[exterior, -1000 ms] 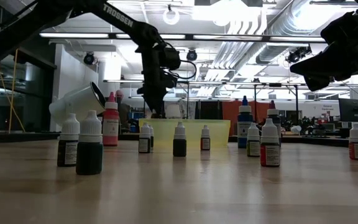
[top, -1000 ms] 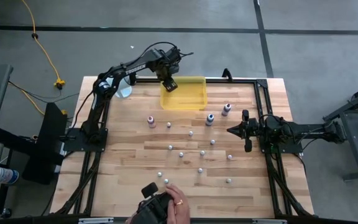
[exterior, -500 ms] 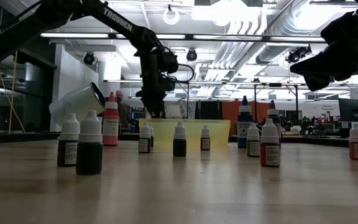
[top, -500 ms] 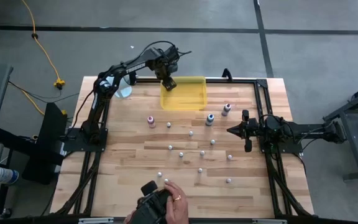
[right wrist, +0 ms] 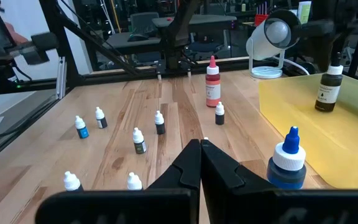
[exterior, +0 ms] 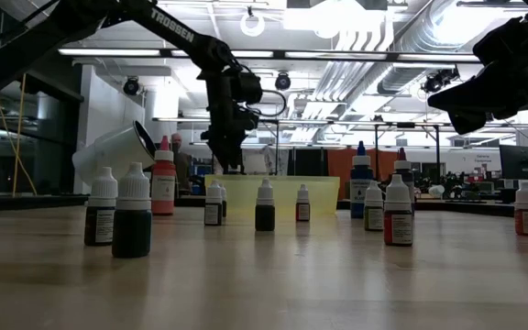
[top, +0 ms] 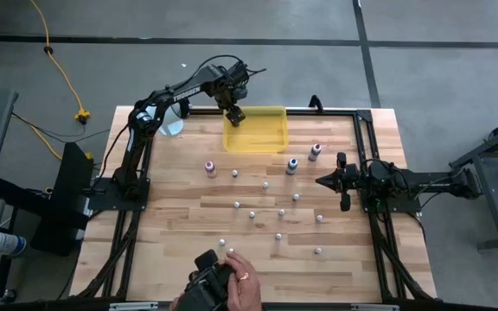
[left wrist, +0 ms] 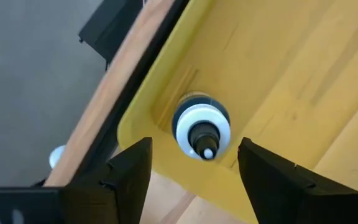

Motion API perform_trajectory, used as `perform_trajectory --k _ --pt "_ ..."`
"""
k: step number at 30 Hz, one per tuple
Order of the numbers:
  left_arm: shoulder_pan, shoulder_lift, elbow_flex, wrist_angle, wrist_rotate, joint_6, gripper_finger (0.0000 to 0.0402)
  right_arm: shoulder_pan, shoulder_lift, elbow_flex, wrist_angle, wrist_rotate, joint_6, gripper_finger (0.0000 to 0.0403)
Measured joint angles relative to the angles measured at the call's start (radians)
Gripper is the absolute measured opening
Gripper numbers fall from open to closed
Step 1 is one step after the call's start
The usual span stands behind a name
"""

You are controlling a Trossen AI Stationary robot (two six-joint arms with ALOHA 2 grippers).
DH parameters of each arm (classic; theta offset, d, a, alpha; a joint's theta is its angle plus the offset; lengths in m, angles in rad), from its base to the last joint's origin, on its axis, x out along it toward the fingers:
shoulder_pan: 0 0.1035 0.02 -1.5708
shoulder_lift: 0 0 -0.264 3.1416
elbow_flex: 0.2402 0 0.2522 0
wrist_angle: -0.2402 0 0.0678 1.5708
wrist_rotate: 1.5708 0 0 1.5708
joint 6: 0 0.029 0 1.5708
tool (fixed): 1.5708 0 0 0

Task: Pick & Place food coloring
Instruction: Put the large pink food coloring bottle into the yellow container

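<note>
L gripper (left wrist: 191, 163) over yellow tray (top: 266, 138), fingers spread, nothing held | 1 food coloring bottle (left wrist: 201, 127) upright in tray corner | 14 bottles (top: 264, 184) on table near tray | R gripper (top: 328, 180) idle beside tray, fingers pressed together

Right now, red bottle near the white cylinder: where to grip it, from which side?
Probably the straight body of the red bottle, below its pointed cap, coming from above with fingers either side. It stands upright and apart from the small droppers; the tapered cap offers little to pinch.
</note>
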Motion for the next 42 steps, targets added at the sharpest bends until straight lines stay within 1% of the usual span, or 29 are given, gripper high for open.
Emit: perform_trajectory --k 4,13,16,20,24,27,31,33,35,38,42 --pt "0.000 -0.010 0.072 -0.059 -0.004 0.017 0.0227 0.000 0.000 0.000 0.000 0.000 0.000 0.0000" --pt "-0.020 -0.014 0.360 -0.345 0.002 0.046 0.0227 0.000 0.000 0.000 0.000 0.000 0.000 0.0000" --pt "-0.038 -0.068 0.326 -0.377 0.027 0.032 0.0227 0.000 0.000 0.000 0.000 0.000 0.000 0.0000" --pt "-0.076 -0.106 0.324 -0.466 0.057 -0.020 0.0227 0.000 0.000 0.000 0.000 0.000 0.000 0.0000" --pt "-0.122 -0.134 0.323 -0.459 0.061 -0.117 0.0227 0.000 0.000 0.000 0.000 0.000 0.000 0.0000" --pt "-0.163 -0.147 0.324 -0.458 0.061 -0.230 0.0227 0.000 0.000 0.000 0.000 0.000 0.000 0.0000" --pt "-0.212 -0.140 0.318 -0.456 0.061 -0.293 0.0227 0.000 0.000 0.000 0.000 0.000 0.000 0.0000" --pt "-0.239 -0.145 0.290 -0.456 0.061 -0.304 0.0227 0.000 0.000 0.000 0.000 0.000 0.000 0.0000" --pt "-0.257 -0.164 0.227 -0.452 0.061 -0.318 0.0227 0.000 0.000 0.000 0.000 0.000 0.000 0.0000" --pt "-0.287 -0.224 0.084 -0.457 0.046 -0.348 0.0227 0.000 0.000 0.000 0.000 0.000 0.000 0.0000" --pt "-0.311 -0.348 -0.149 -0.431 0.013 -0.404 0.0227 0.000 0.000 0.000 0.000 0.000 0.000 0.0000"
